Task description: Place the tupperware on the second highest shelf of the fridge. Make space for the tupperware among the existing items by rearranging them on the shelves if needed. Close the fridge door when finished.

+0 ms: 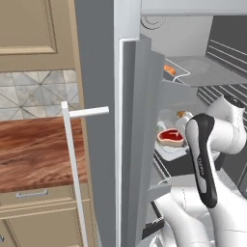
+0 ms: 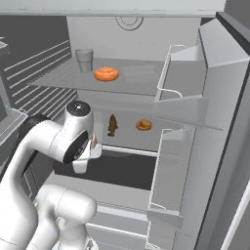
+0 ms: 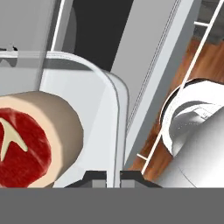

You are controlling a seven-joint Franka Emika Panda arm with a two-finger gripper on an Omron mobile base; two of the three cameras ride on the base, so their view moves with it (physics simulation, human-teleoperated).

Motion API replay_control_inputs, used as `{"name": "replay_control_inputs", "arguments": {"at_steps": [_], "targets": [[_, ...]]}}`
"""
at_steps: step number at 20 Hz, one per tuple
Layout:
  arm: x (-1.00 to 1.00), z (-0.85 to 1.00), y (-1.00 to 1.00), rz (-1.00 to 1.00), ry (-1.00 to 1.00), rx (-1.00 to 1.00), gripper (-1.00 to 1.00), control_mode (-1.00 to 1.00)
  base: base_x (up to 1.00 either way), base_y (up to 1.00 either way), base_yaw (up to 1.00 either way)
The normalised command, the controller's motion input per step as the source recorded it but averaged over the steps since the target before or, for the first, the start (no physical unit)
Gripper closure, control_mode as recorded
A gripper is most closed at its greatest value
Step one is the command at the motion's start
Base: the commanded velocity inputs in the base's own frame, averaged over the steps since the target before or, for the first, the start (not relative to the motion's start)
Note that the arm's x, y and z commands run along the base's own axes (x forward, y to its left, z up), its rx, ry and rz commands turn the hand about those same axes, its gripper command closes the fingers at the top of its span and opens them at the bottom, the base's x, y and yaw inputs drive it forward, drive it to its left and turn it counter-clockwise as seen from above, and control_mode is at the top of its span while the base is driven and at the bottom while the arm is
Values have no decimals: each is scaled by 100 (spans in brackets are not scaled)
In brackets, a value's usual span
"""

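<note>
The tupperware [image 3: 87, 100] is a translucent whitish tub with a red raw steak [image 3: 22, 140] inside. My gripper [image 3: 113, 178] is shut on its rim, with the wall pinched between the two dark tips. In the left base view the tupperware [image 1: 170, 140] hangs inside the open fridge [image 1: 130, 144], level with the second highest shelf [image 2: 127, 139] and near its front. I cannot tell whether it rests on the shelf. That shelf carries a dark brown piece [image 2: 112, 125] and a round orange-brown food [image 2: 143, 125]. An orange-brown ring [image 2: 106, 73] lies on the top shelf.
A grey cup [image 2: 84, 59] stands on the top shelf beside the ring. Wire-fronted door bins [image 2: 176, 102] jut in from the open right door. Left of the fridge are a wooden counter [image 1: 38, 149] and beige cabinets [image 1: 34, 29]. My forearm [image 1: 205, 159] stands in front of the shelves.
</note>
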Motion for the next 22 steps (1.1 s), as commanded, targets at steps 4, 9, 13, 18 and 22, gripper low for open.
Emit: {"name": "replay_control_inputs", "arguments": {"at_steps": [4, 9, 13, 18, 22], "targets": [[40, -15, 3, -1, 1, 20, 100, -100, 0, 0, 0], [55, -4, 17, 0, 15, 18, 100, -100, 0, 0, 0], [53, -11, 32, 0, 11, 11, 100, -100, 0, 0, 0], [46, -7, 29, 0, 1, 13, 100, -100, 0, 0, 0], [41, -24, 32, 0, 0, 1, 100, -100, 0, 0, 0]]}}
